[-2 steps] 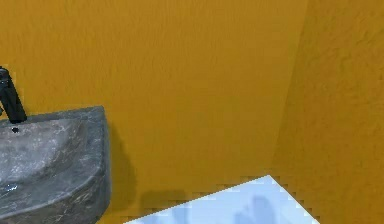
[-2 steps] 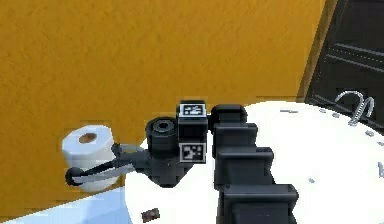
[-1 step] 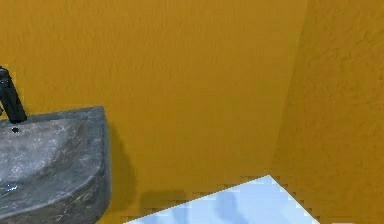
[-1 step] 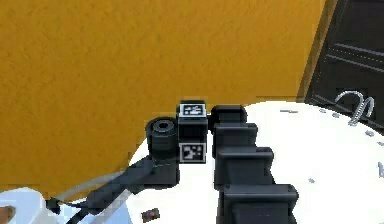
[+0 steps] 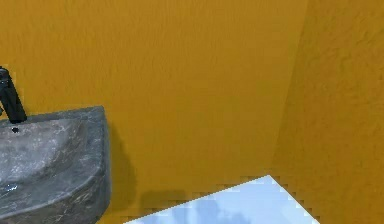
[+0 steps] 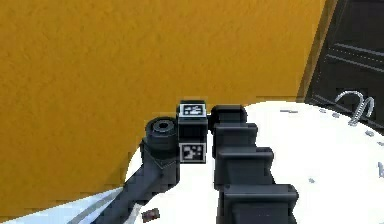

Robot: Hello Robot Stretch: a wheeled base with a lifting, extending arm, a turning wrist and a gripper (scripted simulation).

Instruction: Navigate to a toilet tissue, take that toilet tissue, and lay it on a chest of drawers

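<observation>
In the arm side view the arm (image 6: 245, 160) rises from the bottom edge as a dark ridged bar over a white rounded surface (image 6: 320, 150). Two white marker squares (image 6: 191, 130) stand at its far end. Left of them is the round dark body of the gripper (image 6: 118, 198), whose fingers slant down to the left toward the bottom edge, in front of the orange wall and the white surface. I cannot tell whether it holds anything. A small dark speck (image 6: 152, 212) lies on the white surface near the fingers.
A grey stone sink (image 5: 60, 165) with a black tap (image 5: 10, 95) juts from the orange wall (image 5: 200, 80) at the forward view's left. A white surface (image 5: 235, 208) lies low ahead. A dark panelled door (image 6: 350, 60) and a curved metal fitting (image 6: 352, 102) stand at the arm side view's right.
</observation>
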